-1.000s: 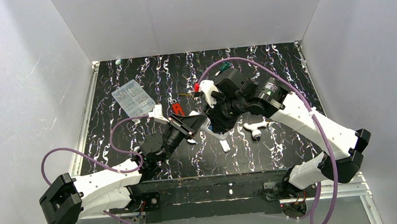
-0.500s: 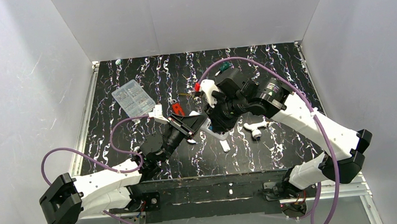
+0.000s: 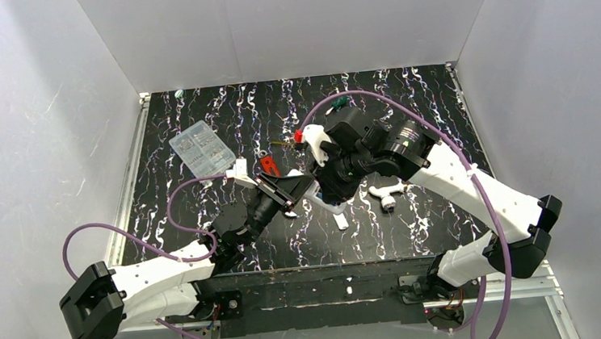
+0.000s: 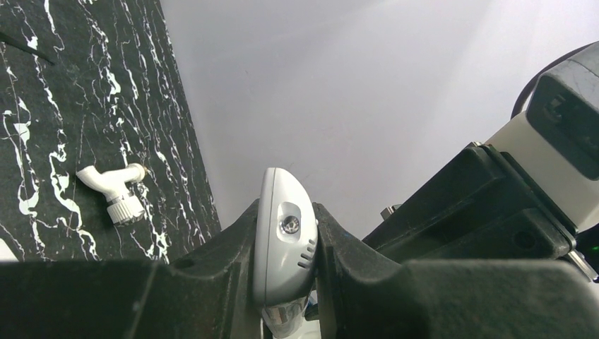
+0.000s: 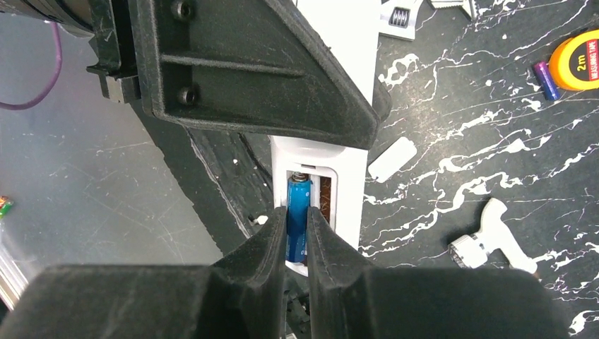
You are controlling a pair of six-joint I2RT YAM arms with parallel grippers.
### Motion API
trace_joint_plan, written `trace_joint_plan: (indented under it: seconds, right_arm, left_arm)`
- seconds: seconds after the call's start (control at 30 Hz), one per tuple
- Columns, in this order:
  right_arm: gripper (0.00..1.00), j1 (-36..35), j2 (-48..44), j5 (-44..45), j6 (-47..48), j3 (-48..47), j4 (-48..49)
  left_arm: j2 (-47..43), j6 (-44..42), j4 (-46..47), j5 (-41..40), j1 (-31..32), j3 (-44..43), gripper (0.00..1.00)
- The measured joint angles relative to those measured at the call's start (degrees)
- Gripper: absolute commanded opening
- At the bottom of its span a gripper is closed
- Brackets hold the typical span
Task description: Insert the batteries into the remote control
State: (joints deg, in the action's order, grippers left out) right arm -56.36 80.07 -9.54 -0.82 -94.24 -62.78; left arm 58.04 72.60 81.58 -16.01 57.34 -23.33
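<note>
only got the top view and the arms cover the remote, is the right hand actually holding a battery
Observer: Yes. The right wrist view shows the right hand pinching a blue battery inside the open compartment of the remote control.
Operator: is the other slot filled
Observer: No, the empty slot beside it shows only brownish backing.
Operator: where's the battery cover
Observer: A small white cover lies on the table right of the remote.
Operator: left hand gripping ok
Observer: The left wrist view shows the left hand shut on the remote's rounded end.
</note>
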Motion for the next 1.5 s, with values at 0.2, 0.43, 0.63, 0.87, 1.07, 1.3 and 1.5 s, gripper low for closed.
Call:
trace_joint_plan:
  seconds: [0.2,0.43,0.63,0.87,1.07,1.3,1.5]
  right_arm:
    - [0.16,0.0,-0.6,0.0,0.0,1.0,0.0]
    - [0.14,0.0,-0.7,0.0,0.0,1.0,0.0]
    - [0.13,0.0,-1.0,0.0,0.0,1.0,-0.2]
    - [0.13,0.0,-1.0,0.0,0.0,1.0,-0.4]
    - [0.13,0.0,-1.0,0.0,0.0,0.9,-1.0]
    - [0.13,0.0,-1.7,0.0,0.0,0.9,-1.9]
    - [0.16,0.0,-1.7,-0.1,0.0,0.9,-2.0]
  left_arm:
    - [0.0,0.0,-0.6,0.0,0.2,0.0,0.00]
    - [0.0,0.0,-0.6,0.1,0.2,0.0,0.00]
    - [0.0,0.0,-0.5,0.2,0.2,0.0,0.00]
    - [0.0,0.0,-0.5,0.2,0.2,0.0,0.00]
    - [0.0,0.0,-0.5,0.2,0.2,0.0,0.00]
    - [0.0,0.0,-0.4,0.3,0.2,0.0,0.00]
    - [0.0,0.0,-0.4,0.3,0.2,0.0,0.00]
